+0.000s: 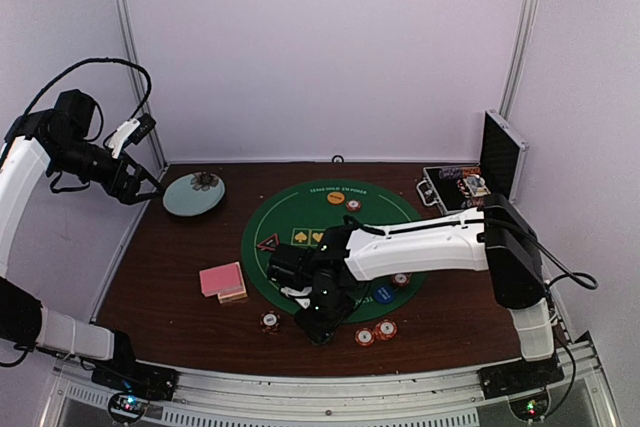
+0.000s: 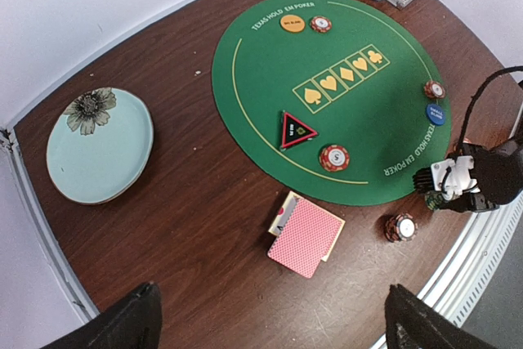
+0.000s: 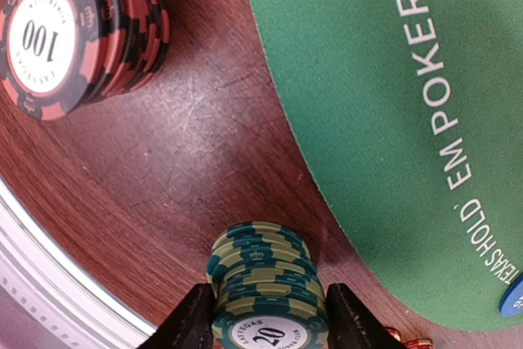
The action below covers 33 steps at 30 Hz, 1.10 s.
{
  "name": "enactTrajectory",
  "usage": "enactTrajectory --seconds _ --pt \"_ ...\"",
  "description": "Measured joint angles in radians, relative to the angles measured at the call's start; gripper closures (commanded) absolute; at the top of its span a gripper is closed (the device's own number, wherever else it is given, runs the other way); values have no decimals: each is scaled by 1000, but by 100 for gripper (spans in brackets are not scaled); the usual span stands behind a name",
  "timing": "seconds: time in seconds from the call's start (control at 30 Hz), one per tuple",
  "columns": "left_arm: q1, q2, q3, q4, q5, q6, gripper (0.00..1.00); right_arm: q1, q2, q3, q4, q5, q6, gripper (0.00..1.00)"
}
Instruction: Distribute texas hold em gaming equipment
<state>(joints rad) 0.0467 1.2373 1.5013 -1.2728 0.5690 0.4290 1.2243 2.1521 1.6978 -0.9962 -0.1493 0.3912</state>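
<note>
Leftward, left gripper (image 1: 148,190) spread wide, raised beside pale wall (image 1: 320,47) near pale blue plate (image 1: 194,195); pink-backed cards (image 1: 222,280) on dark wood table (image 1: 160,297), beside round green mat (image 1: 300,217); right gripper (image 3: 270,320) pinching green chip stack (image 3: 265,279) on bare wood just off mat's near edge; open case (image 1: 470,187) far right

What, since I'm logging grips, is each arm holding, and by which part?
The right fingers grip the stack of green chips by its two opposite sides, near the top chip. The left fingers are spread wide and hold nothing.
</note>
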Motion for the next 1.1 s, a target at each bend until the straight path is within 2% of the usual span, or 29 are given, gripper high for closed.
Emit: enactTrajectory --seconds 0.43,0.77,0.93,1.1 --pt "0 -3 0 0 -2 6 2 0 0 15 -3 -8 1 45" --pt "0 -3 0 0 -2 7 2 0 -21 14 -6 -8 2 51" --pt "0 -3 0 0 -3 7 2 0 -21 14 -6 -8 3 44" --pt "0 -3 0 0 -4 7 2 0 -21 13 -7 -8 3 43"
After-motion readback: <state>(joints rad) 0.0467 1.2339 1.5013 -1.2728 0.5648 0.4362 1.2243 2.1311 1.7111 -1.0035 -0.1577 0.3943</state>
